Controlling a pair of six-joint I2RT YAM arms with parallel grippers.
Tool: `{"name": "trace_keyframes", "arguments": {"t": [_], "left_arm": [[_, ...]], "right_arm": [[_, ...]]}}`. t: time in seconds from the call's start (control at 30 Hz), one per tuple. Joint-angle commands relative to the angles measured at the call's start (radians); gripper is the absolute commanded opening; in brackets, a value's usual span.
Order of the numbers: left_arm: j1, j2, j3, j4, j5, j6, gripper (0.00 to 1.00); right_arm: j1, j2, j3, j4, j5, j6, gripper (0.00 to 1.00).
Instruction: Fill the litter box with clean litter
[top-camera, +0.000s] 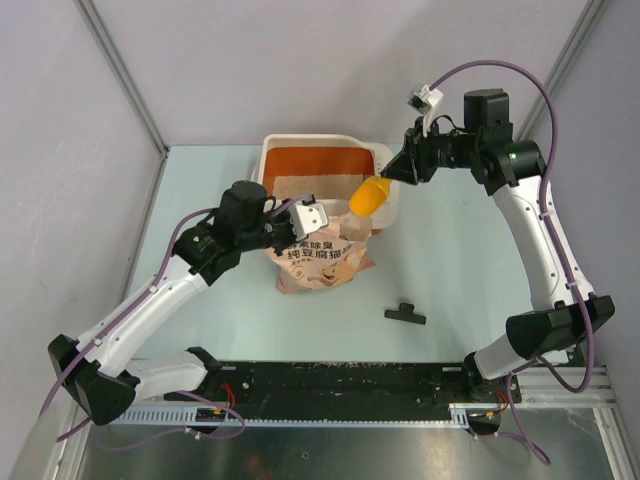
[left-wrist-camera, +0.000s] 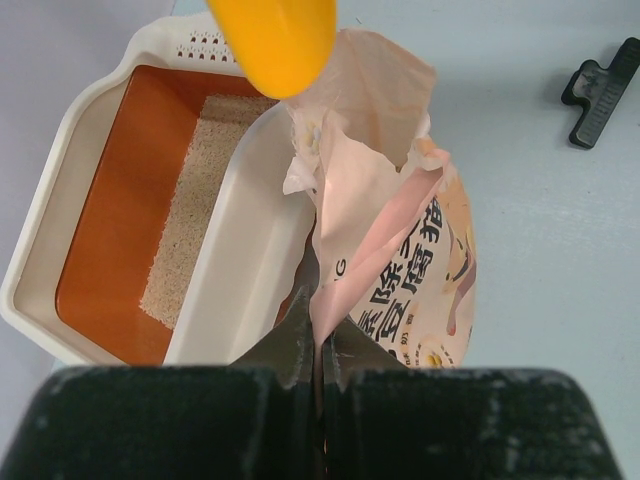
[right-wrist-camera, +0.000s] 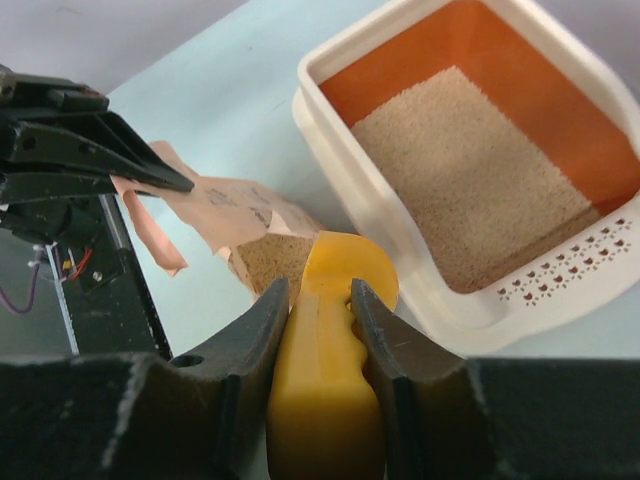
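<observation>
The cream-white litter box (top-camera: 312, 141) stands at the back of the table, with a strip of pale clean litter (top-camera: 303, 185) on its orange floor. The same litter (right-wrist-camera: 455, 165) fills part of the box (right-wrist-camera: 372, 205) in the right wrist view. A pink printed bag (top-camera: 320, 262) stands just in front of the box. My left gripper (left-wrist-camera: 320, 322) is shut on the bag's (left-wrist-camera: 420, 260) torn top edge and holds it up. My right gripper (right-wrist-camera: 320, 295) is shut on the handle of an orange scoop (right-wrist-camera: 325, 390), whose bowl (top-camera: 368, 195) hangs over the bag mouth beside the box's front right corner. More litter (right-wrist-camera: 265, 258) shows inside the bag.
A black clip (top-camera: 404, 314) lies on the table to the right of the bag, also in the left wrist view as the clip (left-wrist-camera: 600, 90). Grey panel walls close in the back and both sides. A black rail runs along the near edge.
</observation>
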Motion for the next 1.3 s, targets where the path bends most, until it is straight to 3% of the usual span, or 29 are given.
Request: {"name": "trace_keyframes", "arguments": {"t": [0.0,0.3,0.4,0.47,0.53,0.63,0.9,1.27], "left_arm": [[0.003,-0.019,0.021,0.065,0.027,-0.031,0.00],[0.005,-0.019,0.022,0.067,0.035,-0.033,0.00],[0.005,-0.016,0.030,0.068,0.039,-0.033,0.00],[0.005,-0.016,0.034,0.067,0.044,-0.035,0.00],[0.003,-0.016,0.036,0.067,0.049,-0.041,0.00],[0.005,-0.019,0.034,0.068,0.056,-0.045,0.00],[0.003,0.013,0.063,0.082,0.095,-0.057,0.00],[0.003,0.028,0.094,0.093,0.092,-0.059,0.00]], "right_arm": [[0.010,-0.012,-0.024,-0.026,-0.029,-0.034,0.00],[0.057,-0.029,-0.058,-0.050,0.007,-0.086,0.00],[0.117,-0.030,-0.113,-0.037,0.148,-0.091,0.00],[0.167,-0.047,-0.201,0.064,0.349,-0.039,0.00],[0.188,-0.056,-0.269,0.178,0.519,0.118,0.00],[0.197,-0.061,-0.307,0.264,0.612,0.339,0.00],[0.244,-0.009,-0.408,0.299,0.664,0.483,0.00],[0.281,0.047,-0.523,0.411,0.693,0.494,0.00]]}}
